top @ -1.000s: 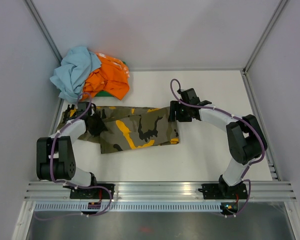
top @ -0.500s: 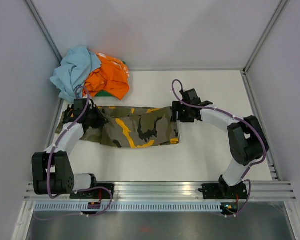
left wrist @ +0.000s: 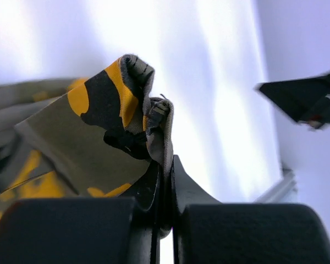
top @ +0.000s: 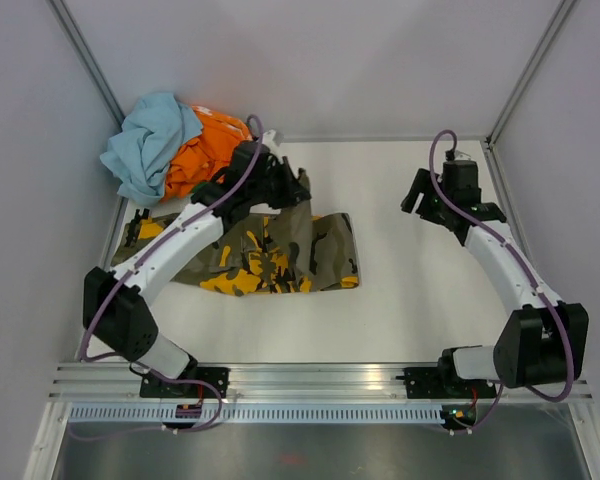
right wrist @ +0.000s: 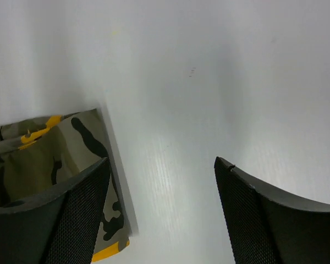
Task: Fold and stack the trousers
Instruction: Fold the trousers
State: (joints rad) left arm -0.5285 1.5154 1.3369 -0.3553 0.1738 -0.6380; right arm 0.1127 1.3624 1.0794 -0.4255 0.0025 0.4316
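Note:
The camouflage trousers (top: 280,255) lie on the white table (top: 400,290), left of centre, partly doubled over. My left gripper (top: 285,190) is shut on a bunched edge of the trousers (left wrist: 137,110) and holds it lifted above the cloth's far side. My right gripper (top: 430,200) is open and empty, raised over bare table to the right of the trousers. Its wrist view shows the trousers' right edge (right wrist: 60,159) at lower left, apart from the fingers (right wrist: 275,214).
A heap of clothes sits in the far left corner: a light blue garment (top: 145,145) and an orange one (top: 215,155). Grey walls and a metal frame close the table on the left, back and right.
My left gripper has carried the left edge of the trousers' upper layer up and over to the right, folding the cloth. My right gripper has let go of the right end, opened, and moved back to the right.

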